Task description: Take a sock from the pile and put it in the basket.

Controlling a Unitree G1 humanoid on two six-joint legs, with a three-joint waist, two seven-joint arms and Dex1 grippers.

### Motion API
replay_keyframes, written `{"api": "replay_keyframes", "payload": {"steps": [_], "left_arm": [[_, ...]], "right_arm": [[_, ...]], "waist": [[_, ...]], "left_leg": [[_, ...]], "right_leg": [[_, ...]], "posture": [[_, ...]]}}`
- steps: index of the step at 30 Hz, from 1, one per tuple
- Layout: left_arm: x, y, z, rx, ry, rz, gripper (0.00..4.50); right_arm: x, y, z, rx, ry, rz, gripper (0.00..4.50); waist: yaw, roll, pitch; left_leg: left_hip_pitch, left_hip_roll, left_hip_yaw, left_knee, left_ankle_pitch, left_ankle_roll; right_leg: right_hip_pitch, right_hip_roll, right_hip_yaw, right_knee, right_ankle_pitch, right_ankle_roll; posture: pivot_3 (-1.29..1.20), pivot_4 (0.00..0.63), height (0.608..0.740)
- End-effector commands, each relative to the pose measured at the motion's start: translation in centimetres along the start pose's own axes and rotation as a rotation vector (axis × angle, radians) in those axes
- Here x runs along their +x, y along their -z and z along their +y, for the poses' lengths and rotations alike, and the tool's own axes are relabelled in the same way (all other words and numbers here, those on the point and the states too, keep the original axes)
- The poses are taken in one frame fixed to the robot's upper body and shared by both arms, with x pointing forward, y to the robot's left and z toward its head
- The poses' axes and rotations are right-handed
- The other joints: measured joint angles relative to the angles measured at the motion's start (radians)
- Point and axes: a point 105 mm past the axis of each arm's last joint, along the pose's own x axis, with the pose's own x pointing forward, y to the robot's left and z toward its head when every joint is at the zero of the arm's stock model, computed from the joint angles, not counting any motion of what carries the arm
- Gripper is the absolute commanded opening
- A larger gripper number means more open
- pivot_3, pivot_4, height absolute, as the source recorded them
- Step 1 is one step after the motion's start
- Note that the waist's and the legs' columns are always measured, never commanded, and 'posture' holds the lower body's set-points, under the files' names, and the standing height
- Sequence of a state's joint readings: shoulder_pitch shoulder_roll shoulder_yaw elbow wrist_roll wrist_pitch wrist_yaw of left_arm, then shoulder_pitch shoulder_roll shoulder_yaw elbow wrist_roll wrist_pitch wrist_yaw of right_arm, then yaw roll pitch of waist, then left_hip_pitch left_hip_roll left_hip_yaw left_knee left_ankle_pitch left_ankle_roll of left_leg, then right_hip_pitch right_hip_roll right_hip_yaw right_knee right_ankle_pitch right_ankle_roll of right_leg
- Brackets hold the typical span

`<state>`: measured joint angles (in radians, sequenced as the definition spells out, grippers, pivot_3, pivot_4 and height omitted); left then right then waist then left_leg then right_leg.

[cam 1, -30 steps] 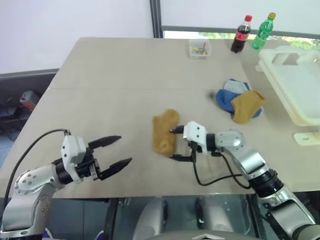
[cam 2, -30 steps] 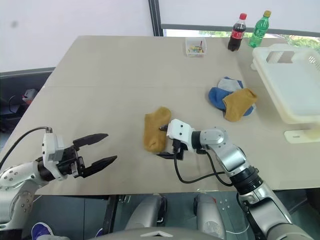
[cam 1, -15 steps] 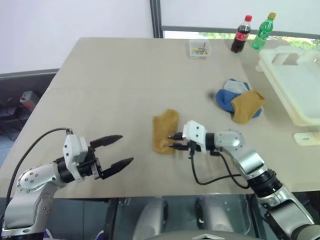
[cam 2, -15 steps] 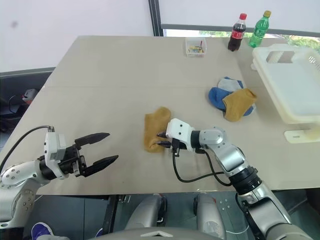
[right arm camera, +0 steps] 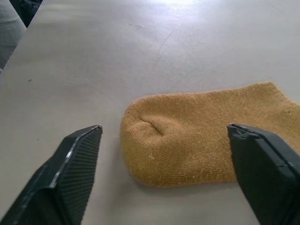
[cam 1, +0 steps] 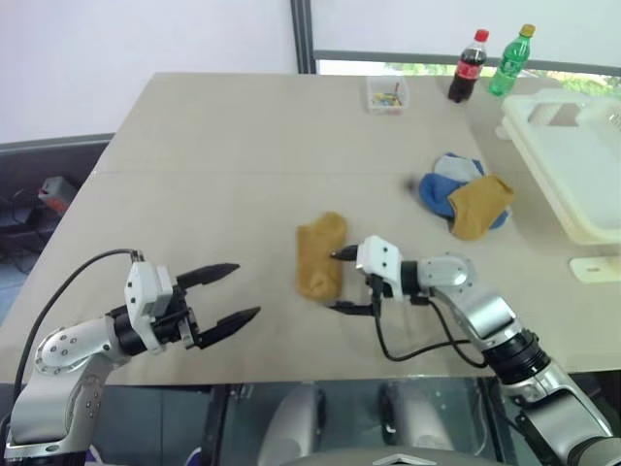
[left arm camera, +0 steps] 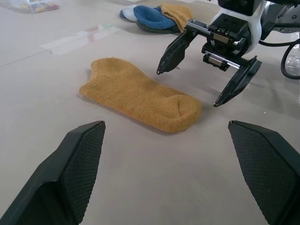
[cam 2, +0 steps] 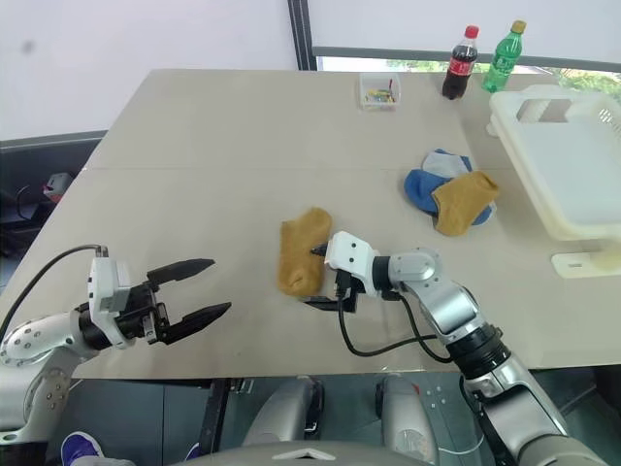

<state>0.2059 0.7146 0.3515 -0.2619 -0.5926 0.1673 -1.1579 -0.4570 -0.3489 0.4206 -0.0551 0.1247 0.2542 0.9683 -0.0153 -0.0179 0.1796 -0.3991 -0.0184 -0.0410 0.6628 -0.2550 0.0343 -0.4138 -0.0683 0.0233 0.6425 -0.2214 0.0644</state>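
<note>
- One mustard sock (cam 1: 319, 269) lay flat on the bench (cam 1: 223, 184), apart from the pile (cam 1: 466, 199).
- My right gripper (cam 1: 343, 282) sat just beside that sock's near end, fingers spread wide, holding nothing.
- My left gripper (cam 1: 226, 295) hovered low near the bench's front edge, well apart from the sock, fingers also wide and empty.
- Blue, grey-white and mustard socks made up the pile, which lay between the lone sock and the basket (cam 1: 572, 165) at the bench's right edge.

Mustard sock (cam 1: 319, 269) flat, apart from pile (cam 1: 466, 198)
</note>
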Motion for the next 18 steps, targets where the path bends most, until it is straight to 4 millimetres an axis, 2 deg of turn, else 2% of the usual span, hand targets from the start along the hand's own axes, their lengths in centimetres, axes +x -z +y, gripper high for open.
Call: {"api": "replay_keyframes", "payload": {"steps": [1, 18], "left_arm": [[0.01, -0.53, -0.21, 0.015, 0.004, -0.017, 4.5], [0.08, -0.41, -0.33, 0.011, 0.001, -0.015, 4.5]], "right_arm": [[-0.16, -1.22, -0.19, -0.041, 0.025, -0.042, 4.42], [-0.01, -1.08, -0.08, -0.043, 0.033, -0.041, 4.42]], "waist": [[0.0, 0.0, 0.0], [0.0, 0.0, 0.0]], "left_leg": [[0.0, 0.0, 0.0, 0.0, 0.0, 0.0], [0.0, 0.0, 0.0, 0.0, 0.0, 0.0]], "right_leg": [[0.0, 0.0, 0.0, 0.0, 0.0, 0.0], [0.0, 0.0, 0.0, 0.0, 0.0, 0.0]], "posture": [[0.0, 0.15, 0.74], [0.0, 0.15, 0.74]]}}
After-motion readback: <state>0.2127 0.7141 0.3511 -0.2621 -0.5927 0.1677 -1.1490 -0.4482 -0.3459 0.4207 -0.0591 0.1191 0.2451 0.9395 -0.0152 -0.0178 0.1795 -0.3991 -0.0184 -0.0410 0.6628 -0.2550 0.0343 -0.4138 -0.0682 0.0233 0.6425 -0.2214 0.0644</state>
